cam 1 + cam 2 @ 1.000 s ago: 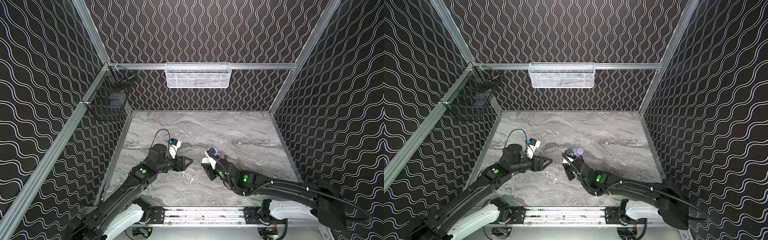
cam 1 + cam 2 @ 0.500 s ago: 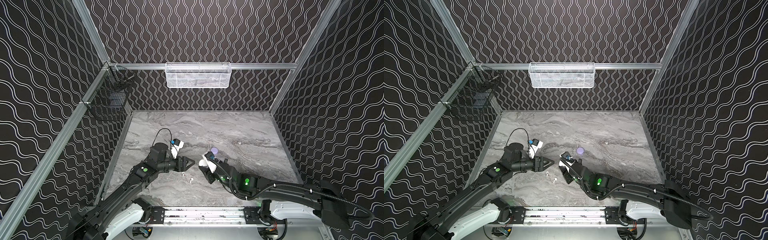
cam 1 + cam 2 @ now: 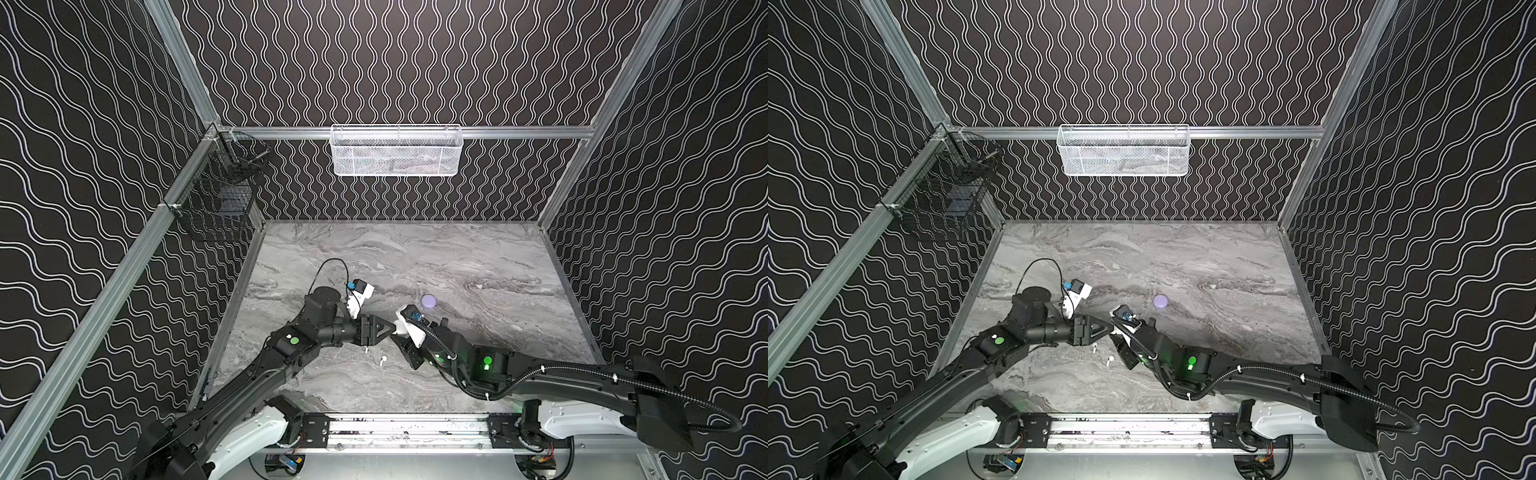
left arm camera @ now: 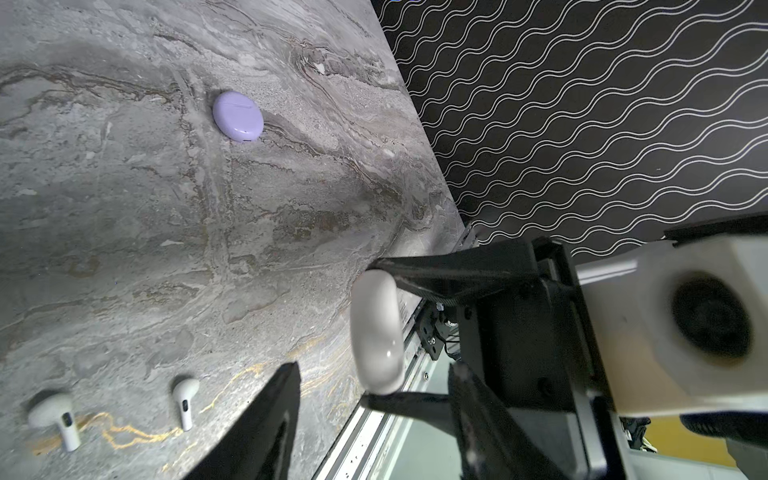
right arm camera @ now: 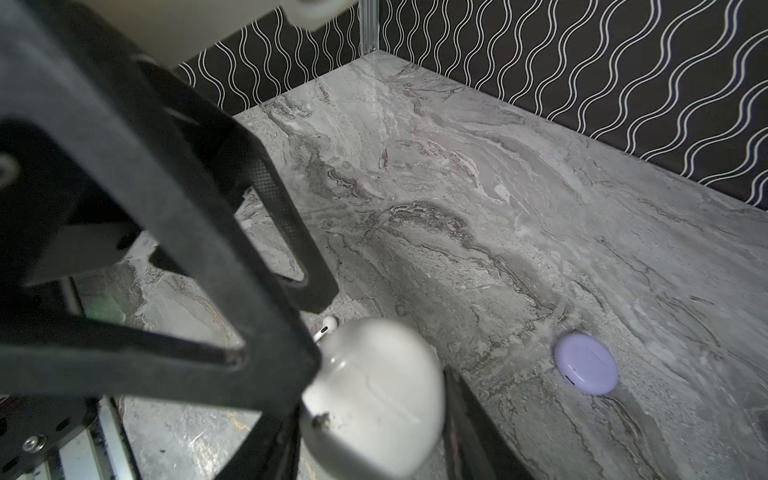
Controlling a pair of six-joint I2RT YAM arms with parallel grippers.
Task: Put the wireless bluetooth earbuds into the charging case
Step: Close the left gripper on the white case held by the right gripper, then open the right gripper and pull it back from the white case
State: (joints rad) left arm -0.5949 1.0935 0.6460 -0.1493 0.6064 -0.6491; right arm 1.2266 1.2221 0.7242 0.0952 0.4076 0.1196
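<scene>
Step judged: lid opening, nothing inserted yet. Left end effector (image 3: 388,330) is spread and empty, one fingertip at the case rim; contact can't be told. Two white earbuds (image 4: 185,399) are seen lying on the tabletop (image 4: 124,249) just below it. White charging case (image 5: 374,395), apparently closed, is pinched by the right end effector (image 4: 376,332), straight ahead of the left one. Closed lilac case (image 3: 428,301) sits beyond the right one. Next: seam to be caught and pried while the case is held firm.
</scene>
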